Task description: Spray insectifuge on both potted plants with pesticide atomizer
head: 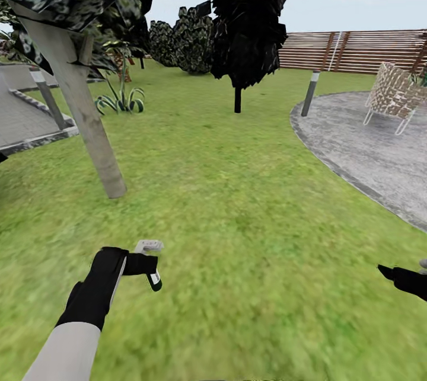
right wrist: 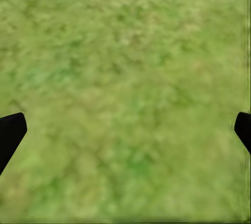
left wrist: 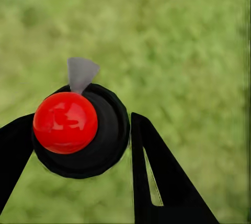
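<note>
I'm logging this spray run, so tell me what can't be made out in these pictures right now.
- Pesticide atomizer: head view, left gripper covers the body; left wrist view shows it end-on, label hidden.
- Right gripper: head view, cut by the right edge; right wrist view catches the fingers at the side edges.
- Leafy plant behind the trunk: any pot too small to tell.

left arm: extended forward, near left, sleeve white, wrist black
left gripper [head: 144, 263]: clamped on the pesticide atomizer [head: 149, 262], fingers [left wrist: 162, 182] pinching it
right gripper [head: 385, 272]: near right edge, fingers [right wrist: 10, 132] spread wide, nothing between
</note>
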Tool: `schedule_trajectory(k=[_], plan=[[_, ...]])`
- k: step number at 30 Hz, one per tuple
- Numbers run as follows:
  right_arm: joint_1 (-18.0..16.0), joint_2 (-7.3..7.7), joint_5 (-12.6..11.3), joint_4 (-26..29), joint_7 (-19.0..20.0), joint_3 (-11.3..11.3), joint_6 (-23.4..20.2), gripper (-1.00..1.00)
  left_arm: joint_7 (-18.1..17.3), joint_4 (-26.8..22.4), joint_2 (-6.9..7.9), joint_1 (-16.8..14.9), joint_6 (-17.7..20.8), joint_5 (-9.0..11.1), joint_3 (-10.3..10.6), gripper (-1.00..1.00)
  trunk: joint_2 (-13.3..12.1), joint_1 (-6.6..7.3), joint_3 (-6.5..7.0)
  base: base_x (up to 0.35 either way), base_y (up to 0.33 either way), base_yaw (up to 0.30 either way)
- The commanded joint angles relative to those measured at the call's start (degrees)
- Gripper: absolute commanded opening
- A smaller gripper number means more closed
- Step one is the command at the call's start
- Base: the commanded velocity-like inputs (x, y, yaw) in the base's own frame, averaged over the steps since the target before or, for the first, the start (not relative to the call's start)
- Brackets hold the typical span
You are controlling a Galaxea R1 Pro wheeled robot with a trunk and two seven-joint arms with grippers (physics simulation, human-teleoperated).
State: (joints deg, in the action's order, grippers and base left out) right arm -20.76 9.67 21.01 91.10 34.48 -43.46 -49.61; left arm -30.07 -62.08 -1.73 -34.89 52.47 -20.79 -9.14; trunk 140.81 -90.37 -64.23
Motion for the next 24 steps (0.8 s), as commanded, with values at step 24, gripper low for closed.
schedule_trajectory(k=[24], plan=[[-0.07,0.00,0.62,0.04,0.59,-0.05,-0.14,1.00,-0.60,-0.06,-0.11,-0.02,0.09,-0.57,-0.26,-1.00,0.02,0.01,0.51,0.000,0.000,-0.290]])
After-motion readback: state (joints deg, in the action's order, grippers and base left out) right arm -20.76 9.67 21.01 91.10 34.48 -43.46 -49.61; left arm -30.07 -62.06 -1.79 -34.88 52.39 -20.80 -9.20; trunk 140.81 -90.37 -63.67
